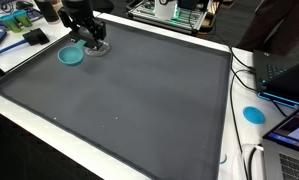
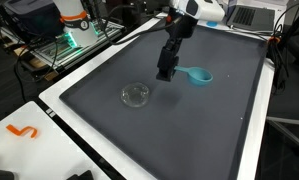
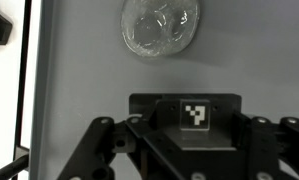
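Pincer [image 2: 165, 74]: pointing straight down, hanging just above and beside the clear plastic dish [image 2: 136, 95]. Fingertips outside the wrist view and too small in both exterior views, so apart or together impossible to tell. Teal scoop gripped by its handle.
Clear plastic dish [image 3: 161, 28]: flat on the mat, untouched, ahead of the pincer body; probably laid open to reach from above.
Teal scoop [image 2: 199, 76]: near the dish, held in the pincer, handle end toward it.
Dark mat [image 1: 139, 100]: beneath the dish, spread wide, likely for plain contrast.
White surface [image 1: 239, 95]: framing the mat, well away from the dish.
Blue disc [image 1: 253, 114]: off the mat, far from the dish.
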Controlling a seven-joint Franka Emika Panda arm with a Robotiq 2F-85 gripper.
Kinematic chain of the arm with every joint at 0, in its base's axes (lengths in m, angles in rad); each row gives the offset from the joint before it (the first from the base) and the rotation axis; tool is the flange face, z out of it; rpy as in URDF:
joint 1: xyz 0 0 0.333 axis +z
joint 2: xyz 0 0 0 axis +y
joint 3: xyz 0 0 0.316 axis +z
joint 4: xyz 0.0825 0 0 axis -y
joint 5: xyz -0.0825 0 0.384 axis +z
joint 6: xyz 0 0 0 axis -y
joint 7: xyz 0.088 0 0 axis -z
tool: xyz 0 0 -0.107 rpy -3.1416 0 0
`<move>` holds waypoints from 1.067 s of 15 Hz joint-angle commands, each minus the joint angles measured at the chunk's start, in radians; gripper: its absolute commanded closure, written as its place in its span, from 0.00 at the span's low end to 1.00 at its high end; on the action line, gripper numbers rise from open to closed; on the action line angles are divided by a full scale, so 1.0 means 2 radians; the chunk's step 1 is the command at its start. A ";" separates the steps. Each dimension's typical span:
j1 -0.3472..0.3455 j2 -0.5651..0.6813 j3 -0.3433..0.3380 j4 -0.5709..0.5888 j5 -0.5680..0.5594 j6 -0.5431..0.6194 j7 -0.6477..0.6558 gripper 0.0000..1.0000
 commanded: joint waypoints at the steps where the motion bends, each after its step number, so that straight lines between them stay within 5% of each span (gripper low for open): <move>1: -0.025 0.035 0.002 0.058 0.049 -0.035 -0.063 0.72; 7: -0.079 0.078 0.003 0.127 0.109 -0.079 -0.167 0.72; 16: -0.183 0.108 0.013 0.156 0.232 -0.110 -0.361 0.72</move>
